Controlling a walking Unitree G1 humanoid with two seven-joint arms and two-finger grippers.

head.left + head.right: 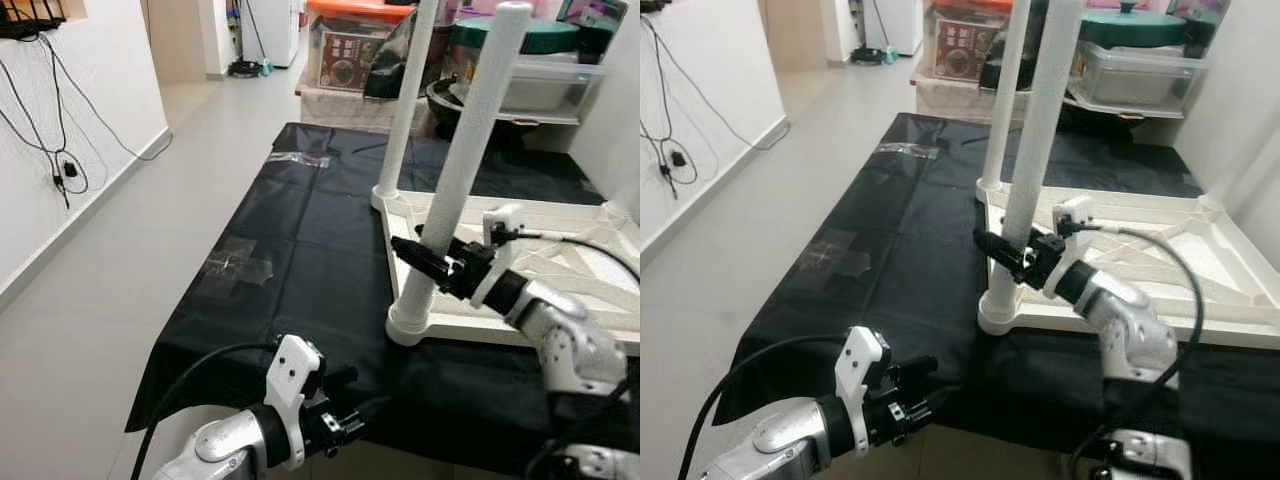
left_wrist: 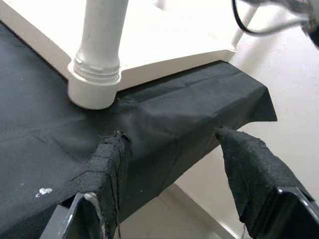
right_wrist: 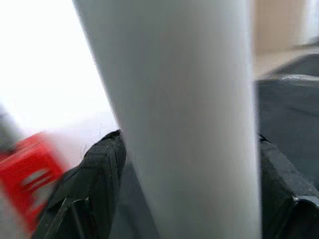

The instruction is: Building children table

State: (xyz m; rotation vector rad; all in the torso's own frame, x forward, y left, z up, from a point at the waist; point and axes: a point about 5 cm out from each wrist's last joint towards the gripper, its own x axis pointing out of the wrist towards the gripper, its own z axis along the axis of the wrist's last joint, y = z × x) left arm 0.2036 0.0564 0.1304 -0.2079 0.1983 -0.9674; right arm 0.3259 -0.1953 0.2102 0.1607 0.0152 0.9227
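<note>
Near table leg between right gripper's open fingers; tabletop inverted on black cloth.

The white tabletop [image 1: 520,325] is laid upside down on the black cloth [image 1: 290,230], with two white legs standing upright from its corners. The near leg [image 1: 462,170] stands between the open fingers of the right gripper [image 1: 425,255]. The left gripper [image 2: 169,149] is held at the cloth's front edge, fingers apart, nothing between them.

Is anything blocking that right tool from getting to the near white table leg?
Nothing visible does. The right tool is already at the near white leg, one finger on each side of it, low above its socket in the upturned tabletop. The left tool hangs by the black cloth's edge.
</note>
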